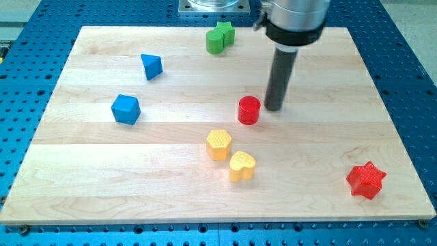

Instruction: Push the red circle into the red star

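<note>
The red circle point(249, 110) stands near the board's middle. My tip point(274, 108) is just to its right, very close to its upper right side; I cannot tell if they touch. The red star point(366, 180) lies far off at the view's bottom right, near the board's corner. The dark rod rises from the tip toward the view's top.
A yellow hexagon point(218, 144) and a yellow heart point(242, 166) lie below the red circle. A blue cube-like block point(126, 108) and a blue triangle point(151, 66) lie at the left. A green cylinder point(216, 42) and green star point(224, 31) touch at the top. The wooden board point(82, 198) rests on a blue perforated table.
</note>
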Controlling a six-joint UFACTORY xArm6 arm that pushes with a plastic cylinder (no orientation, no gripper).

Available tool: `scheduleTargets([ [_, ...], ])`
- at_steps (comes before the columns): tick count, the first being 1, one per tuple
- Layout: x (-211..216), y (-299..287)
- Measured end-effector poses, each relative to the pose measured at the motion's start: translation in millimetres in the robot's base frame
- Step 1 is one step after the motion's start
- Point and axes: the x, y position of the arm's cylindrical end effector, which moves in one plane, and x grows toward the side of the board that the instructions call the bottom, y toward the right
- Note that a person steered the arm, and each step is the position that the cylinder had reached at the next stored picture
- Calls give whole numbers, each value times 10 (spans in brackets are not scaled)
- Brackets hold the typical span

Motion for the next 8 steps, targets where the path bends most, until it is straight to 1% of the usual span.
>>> scheduleTargets([
  [1,-98,-529],
  [2,148,-741],
  [3,500,-174],
  [4,616,202],
  [5,450,275],
  [6,601,432],
  [7,1043,619],
  [8,1109,760],
])
